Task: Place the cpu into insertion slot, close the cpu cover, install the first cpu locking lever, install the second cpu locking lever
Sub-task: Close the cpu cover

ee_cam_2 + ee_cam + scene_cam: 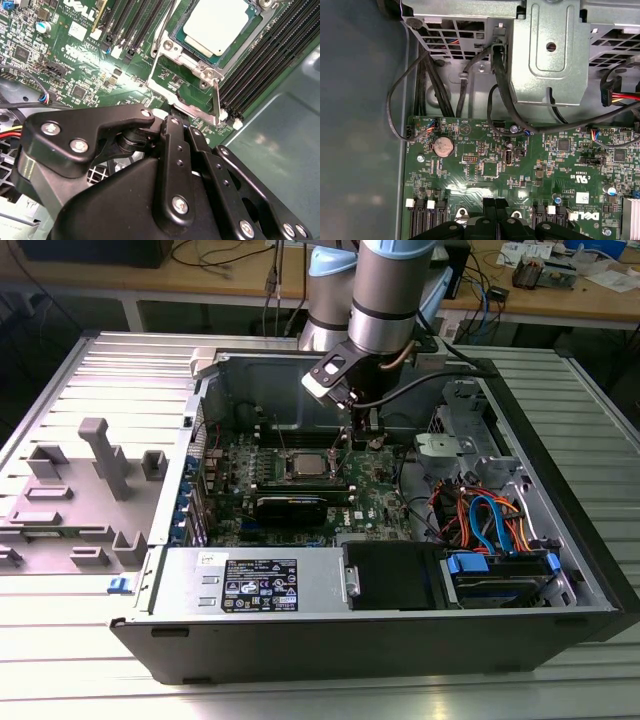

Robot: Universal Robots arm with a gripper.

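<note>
The cpu (215,27) has a dull silver top and lies seated in the insertion slot (187,55) on the green board; in the exterior view the cpu (304,466) sits mid-board. The cpu cover (172,97), a silver frame with a big window, stands swung open off the slot, and green board shows through it. A thin wire locking lever (167,22) runs along the slot's side. My gripper (175,122) is shut, its black fingertips pressed together at the cover's free edge. From the exterior view, the gripper (347,443) hangs just to the right of the slot.
Long black memory slots (270,55) flank the socket. A black card (290,508) and the power supply (265,585) lie toward the case front. Cables (480,515) and a metal drive cage (545,55) crowd one side. A grey fixture (90,480) sits outside the case.
</note>
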